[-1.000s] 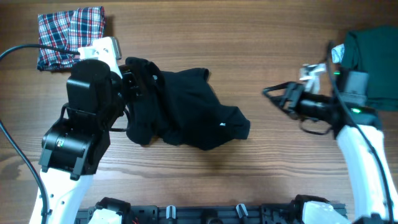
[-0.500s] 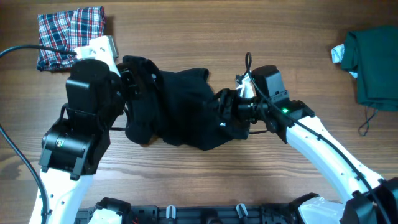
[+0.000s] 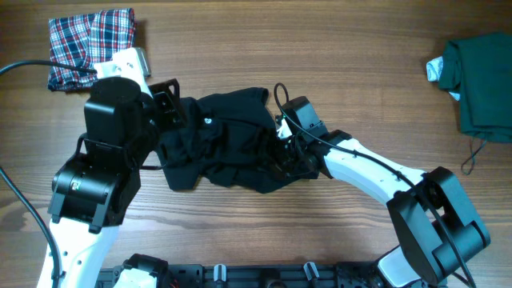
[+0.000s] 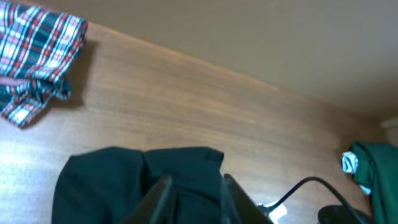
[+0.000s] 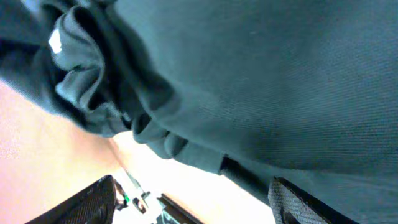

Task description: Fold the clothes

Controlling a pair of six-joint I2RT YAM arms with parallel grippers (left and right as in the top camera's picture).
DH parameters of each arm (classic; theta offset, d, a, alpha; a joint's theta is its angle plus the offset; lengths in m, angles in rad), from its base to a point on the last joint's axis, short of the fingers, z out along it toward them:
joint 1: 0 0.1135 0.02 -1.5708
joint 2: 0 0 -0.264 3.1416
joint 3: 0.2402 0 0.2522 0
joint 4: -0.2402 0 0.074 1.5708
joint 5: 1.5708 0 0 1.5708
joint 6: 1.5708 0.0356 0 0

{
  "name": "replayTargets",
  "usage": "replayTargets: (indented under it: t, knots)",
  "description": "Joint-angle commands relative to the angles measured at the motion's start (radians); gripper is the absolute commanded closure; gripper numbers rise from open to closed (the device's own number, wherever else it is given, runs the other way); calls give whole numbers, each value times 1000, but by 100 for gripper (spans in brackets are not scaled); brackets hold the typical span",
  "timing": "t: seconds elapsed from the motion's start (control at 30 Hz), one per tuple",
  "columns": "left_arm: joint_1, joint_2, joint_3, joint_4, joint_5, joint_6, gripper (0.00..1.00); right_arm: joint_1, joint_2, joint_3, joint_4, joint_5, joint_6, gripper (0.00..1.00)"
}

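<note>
Overhead: shirt (image 3: pixel 232 140) bunched mid-table, not yet flat. L gripper (image 4: pixel 196 182) high above its left part, opening, just let it go. R gripper (image 3: pixel 282 152) spread wide, nosed into right side, prob. hunting hem. Plaid (image 3: pixel 90 44) top-left corner, green (image 3: pixel 480 80) right edge.

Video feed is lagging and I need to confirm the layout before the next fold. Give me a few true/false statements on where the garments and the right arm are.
1. The black shirt lies crumpled mid-table, not folded flat. True.
2. The plaid garment sits at the far right corner. False: it is at the far left corner.
3. The right gripper is at the black shirt with its fingers spread apart. True.
4. The green garment touches the black shirt. False: it lies well apart from it, at the right edge of the table.
</note>
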Motion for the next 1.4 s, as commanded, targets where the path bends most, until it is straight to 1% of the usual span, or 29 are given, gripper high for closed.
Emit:
replayTargets:
  t: [0.0,0.07,0.1,0.17,0.2,0.3,0.4,0.53,0.73,0.8,0.87,0.93,0.97,1.0,1.07,1.13,1.2,1.37]
  knots:
    - [7,30,21,-41,-11,-4,65,2,16,-2,-29,88,12,20]
    - [7,68,21,-59,-10,-4,62,2,16,-2,-42,103,-15,19]
    - [7,109,21,-71,-10,-5,59,-3,16,-2,-76,132,-16,17]
    - [7,138,21,-72,-10,-5,57,-11,16,-2,-111,164,-18,16]
    - [7,153,21,-72,-10,-5,56,-15,16,-2,-124,175,-29,14]
    - [7,189,21,-72,-10,-5,55,-21,16,-2,-145,178,-55,13]
    - [7,206,21,-71,-10,-4,55,-21,16,-2,-103,178,-65,11]
    - [7,209,21,-74,-10,-4,55,-21,19,-2,-60,179,-61,11]
    - [7,209,21,-75,-10,-4,54,-10,36,-2,-37,174,-35,16]
    - [7,209,21,-75,-10,-4,54,2,53,-2,-16,170,-26,20]
    - [7,209,21,-75,-10,-4,54,7,69,-2,-2,154,-8,28]
    - [7,209,21,-75,-10,-4,53,6,82,-2,14,145,-9,47]
    - [7,209,21,-75,-10,-4,53,7,82,-2,16,145,-9,61]
    - [7,209,21,-76,-10,-4,53,7,82,-2,18,145,-11,82]
    - [7,209,21,-78,-10,-4,52,6,82,-2,19,149,-13,96]
    - [7,209,21,-78,-10,-4,51,6,82,-2,21,163,-17,96]
    - [7,209,21,-78,-10,0,51,6,79,-2,49,163,-68,96]
    - [7,209,21,-79,-10,3,51,6,58,-2,70,163,-98,96]
